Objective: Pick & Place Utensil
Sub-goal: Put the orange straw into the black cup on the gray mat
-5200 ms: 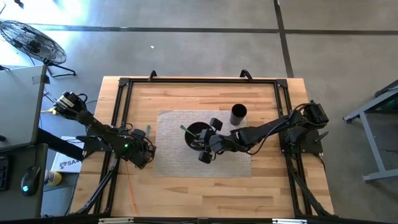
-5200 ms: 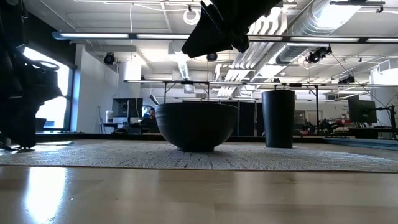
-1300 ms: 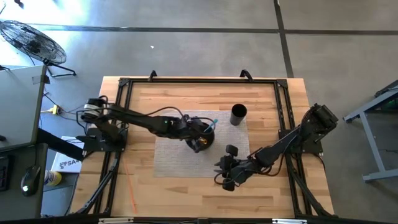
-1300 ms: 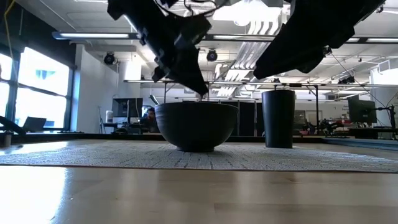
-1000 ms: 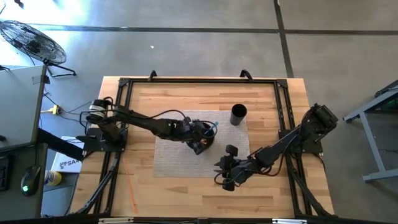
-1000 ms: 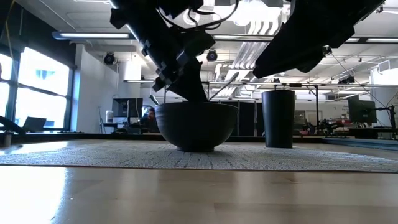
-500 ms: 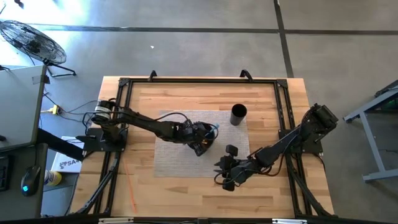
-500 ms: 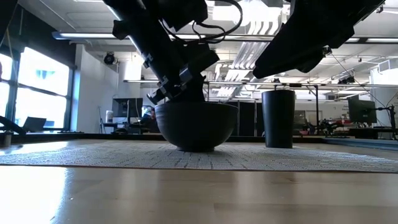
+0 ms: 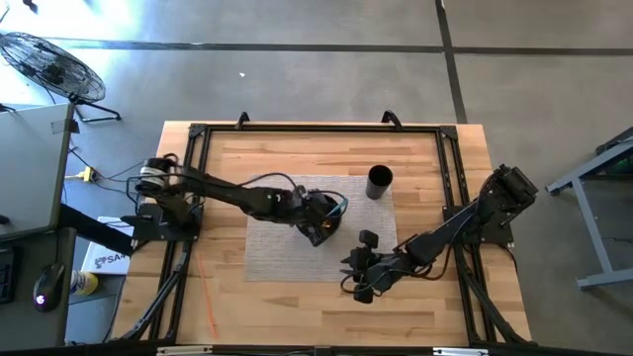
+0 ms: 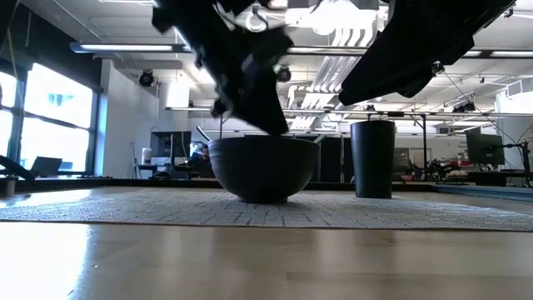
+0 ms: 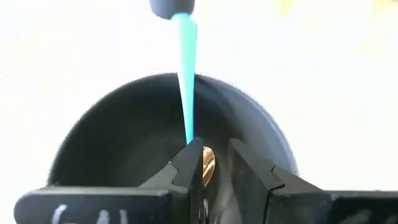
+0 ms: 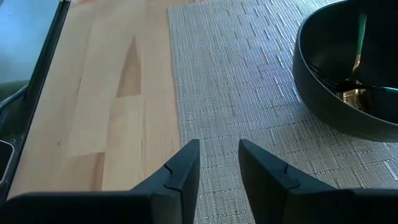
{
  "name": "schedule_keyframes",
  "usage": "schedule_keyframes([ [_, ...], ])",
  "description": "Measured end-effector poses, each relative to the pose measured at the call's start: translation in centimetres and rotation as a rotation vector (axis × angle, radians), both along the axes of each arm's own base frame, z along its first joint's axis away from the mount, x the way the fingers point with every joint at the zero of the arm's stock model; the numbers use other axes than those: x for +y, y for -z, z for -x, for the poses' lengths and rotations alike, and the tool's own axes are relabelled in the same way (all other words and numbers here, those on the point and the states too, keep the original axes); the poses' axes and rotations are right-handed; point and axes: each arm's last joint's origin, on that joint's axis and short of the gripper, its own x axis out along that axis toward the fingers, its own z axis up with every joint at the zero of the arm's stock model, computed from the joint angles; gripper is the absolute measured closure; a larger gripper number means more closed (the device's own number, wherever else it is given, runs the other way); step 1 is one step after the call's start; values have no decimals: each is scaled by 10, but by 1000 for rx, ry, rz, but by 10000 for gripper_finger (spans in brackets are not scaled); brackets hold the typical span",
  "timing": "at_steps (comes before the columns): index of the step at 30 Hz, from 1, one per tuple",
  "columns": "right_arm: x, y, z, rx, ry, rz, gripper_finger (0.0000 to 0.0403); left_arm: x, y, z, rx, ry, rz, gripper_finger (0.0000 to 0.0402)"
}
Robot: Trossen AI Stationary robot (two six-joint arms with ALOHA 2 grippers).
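Utensils sit inside the black bowl (image 9: 316, 216) at the middle of the tabletop (image 9: 237, 158), which carries a grey woven mat (image 9: 277, 252) under the bowl; a black cup (image 9: 380, 182) stands upright on the mat's far right corner, well apart from the bowl. The left arm reaches from the tabletop's left edge across to the bowl, and the left tool (image 11: 216, 163) hangs just above the bowl's inside, its fingers (image 11: 189, 167) set a narrow gap apart around the lower end of a turquoise-handled utensil (image 11: 186, 68) with a gold-coloured end; whether they actually pinch it cannot be told. That handle leans up and out over the bowl's rim. The right arm waits near the mat's near right corner, its right tool (image 12: 217, 163) slightly parted and holding nothing, above the mat beside the bowl, in which a green-handled utensil (image 12: 360, 30) also rests.
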Motion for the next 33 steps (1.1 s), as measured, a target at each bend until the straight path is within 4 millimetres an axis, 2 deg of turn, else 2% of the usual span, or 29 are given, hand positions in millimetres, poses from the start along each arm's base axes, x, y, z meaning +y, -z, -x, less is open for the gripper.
schedule_keyframes([
  [6, 0, 0, 0, 7, 5, -2, 298, 0, -53, 20, 55, 22, -19, 328],
  [11, -1, 1, 1, 12, 5, 1, 298, -13, -84, 57, 222, 60, 23, 328],
  [15, -1, 1, 1, 18, 6, 7, 298, -31, -87, 89, 423, 41, 156, 328],
  [21, -5, 1, -2, 11, 1, 24, 298, -68, -79, 129, 692, -69, 164, 328],
  [27, -12, -6, -4, 9, -53, 41, 298, -109, -75, 152, 704, -150, 221, 328],
  [33, -20, -20, -6, -45, -99, 86, 298, -145, -52, 177, 756, -243, 366, 328],
])
